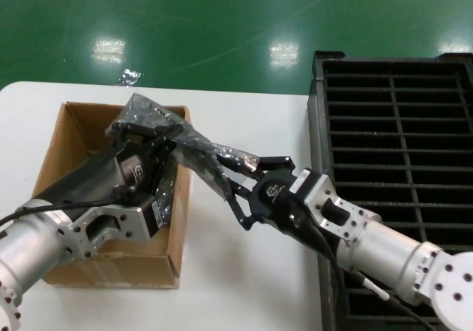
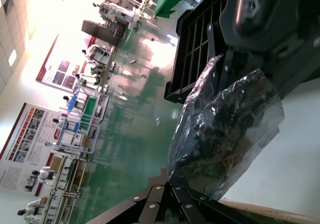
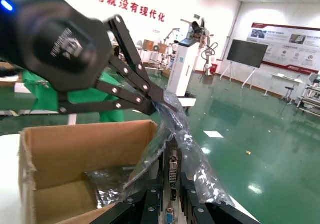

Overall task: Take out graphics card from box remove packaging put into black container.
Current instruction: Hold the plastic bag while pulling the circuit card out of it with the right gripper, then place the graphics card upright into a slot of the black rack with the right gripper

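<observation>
The graphics card is still inside its packaging, a crinkly grey-silver bag point(image 1: 194, 145), stretched in the air between my two grippers over the box's right wall. My left gripper point(image 1: 151, 131) is shut on the bag's far end above the brown box point(image 1: 111, 261). My right gripper point(image 1: 219, 167) is shut on the card's silver bracket point(image 3: 173, 176) with its blue port point(image 3: 170, 217), at the bag's open end. In the left wrist view the jaws point(image 2: 168, 177) pinch the bag point(image 2: 225, 134). The black container point(image 1: 316, 124) stands at the right.
A second shiny bag with something dark in it point(image 3: 106, 183) lies in the box point(image 3: 65, 149). The white table point(image 1: 236, 279) lies between box and container. A small scrap of bag point(image 1: 131, 75) lies on the green floor beyond the table.
</observation>
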Robot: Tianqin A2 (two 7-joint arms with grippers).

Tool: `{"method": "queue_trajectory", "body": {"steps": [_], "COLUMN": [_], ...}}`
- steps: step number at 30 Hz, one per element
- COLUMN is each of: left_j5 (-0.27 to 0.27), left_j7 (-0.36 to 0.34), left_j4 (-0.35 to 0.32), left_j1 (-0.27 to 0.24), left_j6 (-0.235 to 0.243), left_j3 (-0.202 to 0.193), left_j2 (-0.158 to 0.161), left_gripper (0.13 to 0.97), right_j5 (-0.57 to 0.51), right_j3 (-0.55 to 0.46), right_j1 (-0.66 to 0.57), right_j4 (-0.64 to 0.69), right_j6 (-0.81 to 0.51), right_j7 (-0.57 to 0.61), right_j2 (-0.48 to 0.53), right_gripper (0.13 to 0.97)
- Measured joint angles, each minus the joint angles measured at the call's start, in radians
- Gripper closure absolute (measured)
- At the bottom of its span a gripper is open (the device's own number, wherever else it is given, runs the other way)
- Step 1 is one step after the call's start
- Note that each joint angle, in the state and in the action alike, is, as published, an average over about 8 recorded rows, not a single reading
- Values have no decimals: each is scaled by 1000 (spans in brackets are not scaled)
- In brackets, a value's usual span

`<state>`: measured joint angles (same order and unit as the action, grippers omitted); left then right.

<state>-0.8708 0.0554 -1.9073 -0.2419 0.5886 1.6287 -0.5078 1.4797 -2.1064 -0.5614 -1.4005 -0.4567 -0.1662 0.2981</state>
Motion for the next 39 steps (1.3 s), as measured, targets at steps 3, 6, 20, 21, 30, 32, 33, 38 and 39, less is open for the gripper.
{"method": "queue_trajectory", "body": {"steps": [3,6,20,21,30,32,33,38,39], "left_j5": [0,0,0,0,0,0,0,0,0], "left_j7": [0,0,0,0,0,0,0,0,0], "left_j4": [0,0,0,0,0,0,0,0,0], "left_j1": [0,0,0,0,0,0,0,0,0], "left_j6": [0,0,0,0,0,0,0,0,0], "left_j3": [0,0,0,0,0,0,0,0,0], "left_j2": [0,0,0,0,0,0,0,0,0], "left_gripper": [958,958,958,958,958,958,958,958,958], "right_j5": [-29,-57,-104,-93,122,165,181,225,229], "right_j3": [13,34,252,282,622,690,717,795,801], "right_j1": [23,50,276,303,577,634,658,738,746], "right_j4": [-63,-134,-502,-529,-647,-652,-654,-658,-658], "right_j6": [-18,-39,-141,-144,-174,-177,-176,-147,-141], "right_j7": [-46,-96,-317,-328,-244,-214,-201,-166,-163], "right_j2": [31,70,359,387,545,551,552,542,541], "right_gripper": [909,909,909,909,909,909,909,909,909]}}
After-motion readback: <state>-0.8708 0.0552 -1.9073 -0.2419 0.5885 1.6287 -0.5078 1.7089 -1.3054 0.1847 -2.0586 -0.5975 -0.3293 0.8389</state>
